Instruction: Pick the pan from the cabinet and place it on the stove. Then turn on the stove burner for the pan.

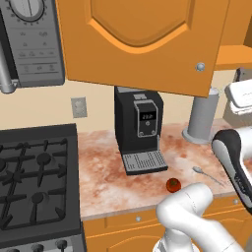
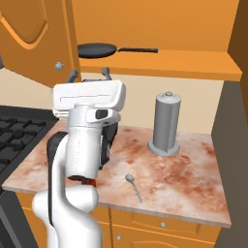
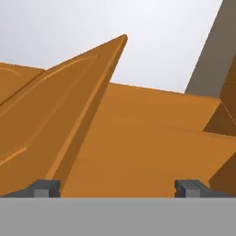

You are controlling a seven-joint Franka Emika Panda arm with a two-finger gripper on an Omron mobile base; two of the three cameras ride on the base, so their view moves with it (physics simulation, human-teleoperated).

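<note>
The two-finger gripper (image 2: 89, 73) is seen spread wide, holding nothing. Just above it, the round dark grey frying pan (image 2: 97, 49) is judged rigid and fairly heavy; its long thin black handle (image 2: 137, 49) is best grasped.

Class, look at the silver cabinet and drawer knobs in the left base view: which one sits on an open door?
The knob at the lower right corner of the swung-open wall cabinet door. The other knobs sit low on shut drawer fronts under the counter.

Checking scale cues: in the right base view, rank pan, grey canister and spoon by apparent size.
1. Tall grey cylindrical canister
2. Dark grey frying pan on the cabinet shelf, farther away, so unsure
3. Small silver spoon
</note>
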